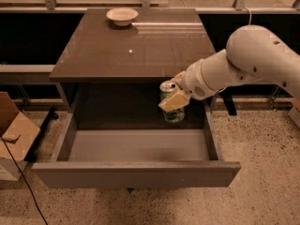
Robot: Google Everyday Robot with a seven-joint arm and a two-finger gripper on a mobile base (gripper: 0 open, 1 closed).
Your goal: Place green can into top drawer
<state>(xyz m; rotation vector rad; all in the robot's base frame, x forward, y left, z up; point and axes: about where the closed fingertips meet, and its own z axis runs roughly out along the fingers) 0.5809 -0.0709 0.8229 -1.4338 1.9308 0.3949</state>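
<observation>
The green can has a silver top and dark green sides. My gripper is shut on it and holds it upright in the air, over the back right part of the open top drawer. The drawer is pulled out toward the front and its grey inside is bare. My white arm reaches in from the right.
A shallow white bowl sits at the back of the brown tabletop. A cardboard box and a black cable lie on the floor at the left. A railing runs behind the table.
</observation>
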